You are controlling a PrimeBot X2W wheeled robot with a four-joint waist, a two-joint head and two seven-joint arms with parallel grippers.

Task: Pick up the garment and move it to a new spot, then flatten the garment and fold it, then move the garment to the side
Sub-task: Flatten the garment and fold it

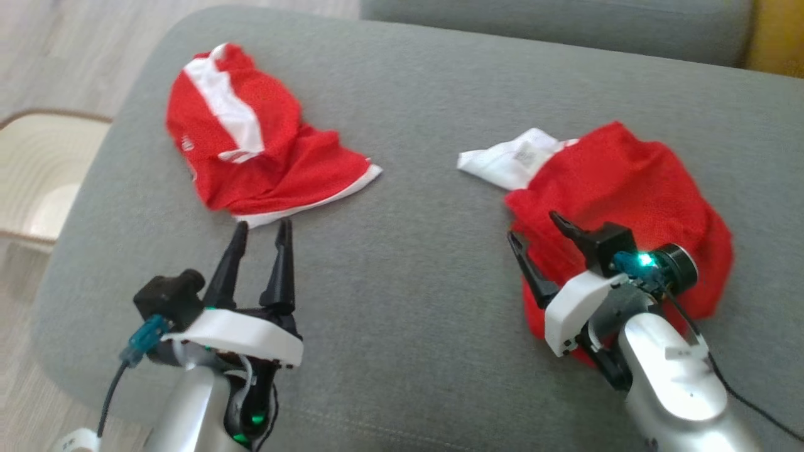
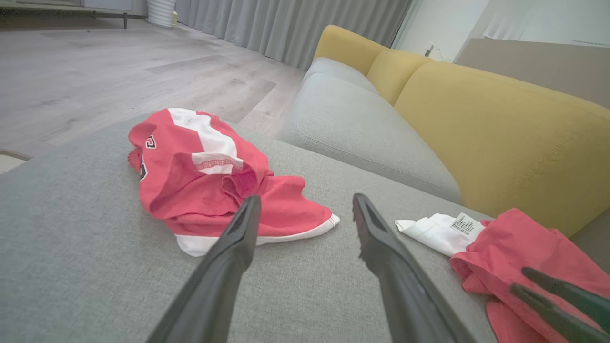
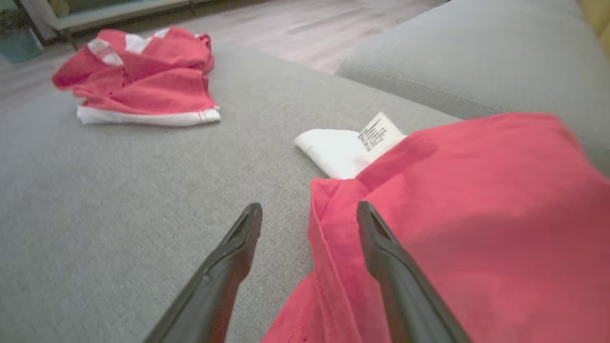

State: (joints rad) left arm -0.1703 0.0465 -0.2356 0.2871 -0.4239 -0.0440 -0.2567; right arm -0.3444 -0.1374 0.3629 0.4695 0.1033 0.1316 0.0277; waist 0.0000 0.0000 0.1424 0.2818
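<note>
The crumpled red mesh garment lies on the right side of your grey fabric sofa cushion, its white labelled flap poking toward the middle. Your right gripper hangs over its near-left edge with fingers spread wide, one above the red cloth and one above bare cushion, clamping nothing. A second crumpled red garment with a white stripe and hem sits well apart on the left. Your left gripper is likewise open and empty, its tips just short of that white hem.
</note>
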